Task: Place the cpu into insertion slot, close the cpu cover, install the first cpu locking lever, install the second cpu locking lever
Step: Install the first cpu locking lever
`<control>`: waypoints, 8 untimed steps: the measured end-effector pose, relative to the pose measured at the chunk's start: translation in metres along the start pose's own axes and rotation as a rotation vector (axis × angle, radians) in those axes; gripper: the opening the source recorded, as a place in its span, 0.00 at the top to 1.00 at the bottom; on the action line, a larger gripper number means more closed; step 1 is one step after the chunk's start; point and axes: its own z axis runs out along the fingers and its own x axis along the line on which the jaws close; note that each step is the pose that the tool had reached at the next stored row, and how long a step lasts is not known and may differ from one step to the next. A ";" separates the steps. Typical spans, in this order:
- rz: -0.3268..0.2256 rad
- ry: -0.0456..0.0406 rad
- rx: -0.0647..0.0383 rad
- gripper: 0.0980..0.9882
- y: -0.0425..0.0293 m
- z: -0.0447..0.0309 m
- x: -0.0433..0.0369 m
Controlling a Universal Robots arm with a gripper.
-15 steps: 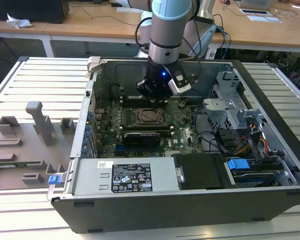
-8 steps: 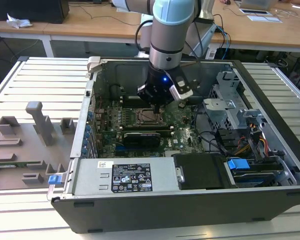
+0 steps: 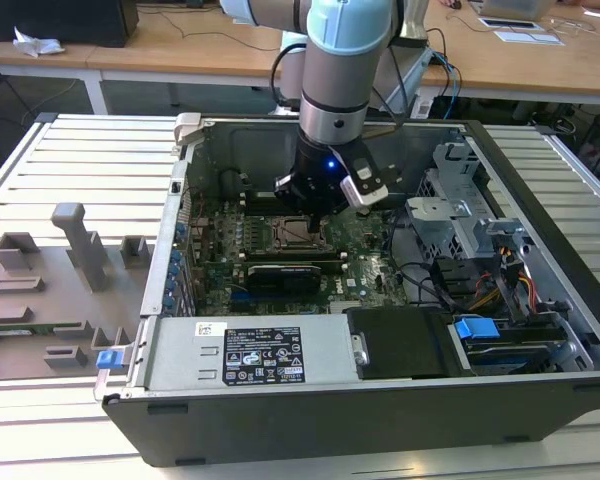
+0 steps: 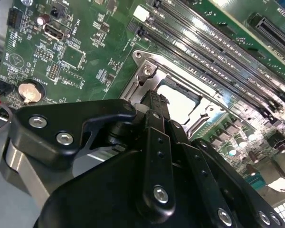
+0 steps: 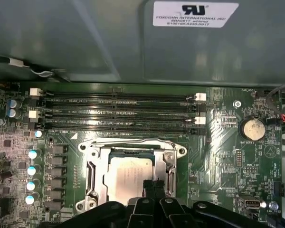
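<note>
Inside the open dark-grey computer case [image 3: 310, 400] in the exterior view, the pale-blue robot arm reaches straight down so its black gripper [image 3: 315, 205] hangs over the square silver-rimmed insertion slot [image 3: 298, 232], near the middle of the green motherboard [image 3: 365, 250]. Over that board in the second wrist view, the gripper [image 4: 154, 102] has its fingers drawn together with nothing between them, tips at the thin silvery cpu cover [image 4: 147, 78], probably to press it. Below the long black memory slots [image 5: 118, 111] in the first wrist view, the flat grey-topped cpu [image 5: 128, 178] already sits in the slot, the cover framing it.
</note>
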 end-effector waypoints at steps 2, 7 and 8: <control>0.000 -0.0001 0.000 0.99 0.0001 -0.0038 0.0000; 0.000 0.0000 0.000 0.99 0.0009 -0.0155 0.0001; 0.000 0.0000 0.000 0.99 0.0010 -0.0173 0.0002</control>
